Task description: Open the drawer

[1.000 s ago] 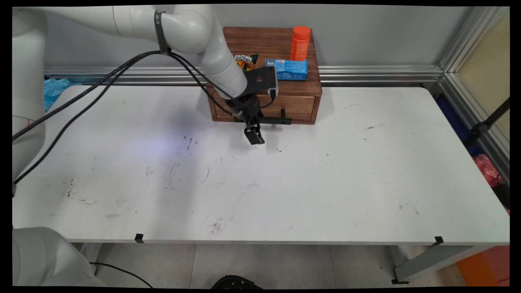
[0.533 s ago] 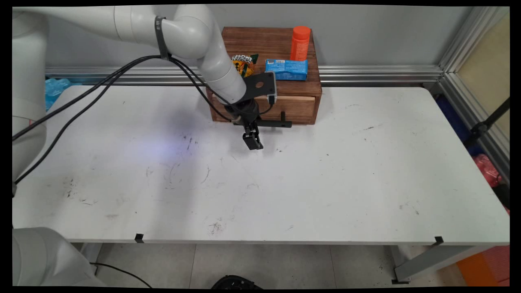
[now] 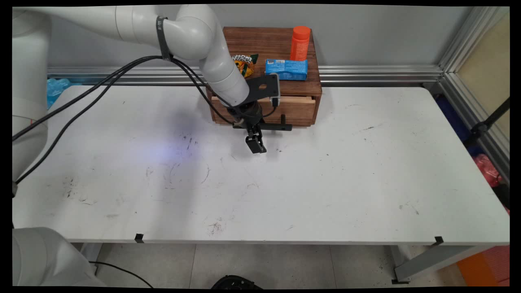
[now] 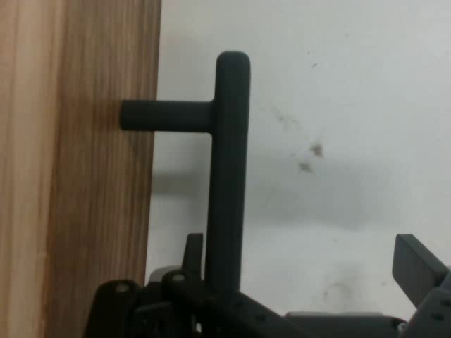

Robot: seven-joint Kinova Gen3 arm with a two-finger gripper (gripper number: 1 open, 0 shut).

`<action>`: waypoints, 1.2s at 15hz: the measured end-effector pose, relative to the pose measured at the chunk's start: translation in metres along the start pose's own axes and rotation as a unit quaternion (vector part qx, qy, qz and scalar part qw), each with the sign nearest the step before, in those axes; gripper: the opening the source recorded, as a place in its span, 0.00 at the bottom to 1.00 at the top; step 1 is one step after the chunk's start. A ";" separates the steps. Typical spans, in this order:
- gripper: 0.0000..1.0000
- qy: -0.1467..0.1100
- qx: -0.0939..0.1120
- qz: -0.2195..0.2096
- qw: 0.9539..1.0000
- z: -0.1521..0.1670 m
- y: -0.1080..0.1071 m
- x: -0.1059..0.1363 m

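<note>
Two views: pincer [image 3: 256, 145] spread wide at drawer handle [image 4: 229, 169], hand view alone shows fingers [image 4: 419, 267] apart

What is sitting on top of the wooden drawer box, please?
On the box stand an orange bottle, a blue packet and a colourful snack bag, partly hidden by the arm. The drawer's inside isn't visible.

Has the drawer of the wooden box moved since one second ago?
Yes. The drawer has slid out of the box, toward the table's near edge; its light top edge now shows. The gripper has moved the same way.
</note>
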 end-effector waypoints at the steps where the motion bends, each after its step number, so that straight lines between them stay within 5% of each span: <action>1: 1.00 0.001 -0.001 0.000 1.000 0.000 0.001 0.001; 18: 1.00 -0.001 -0.057 -0.009 0.998 -0.007 0.066 0.010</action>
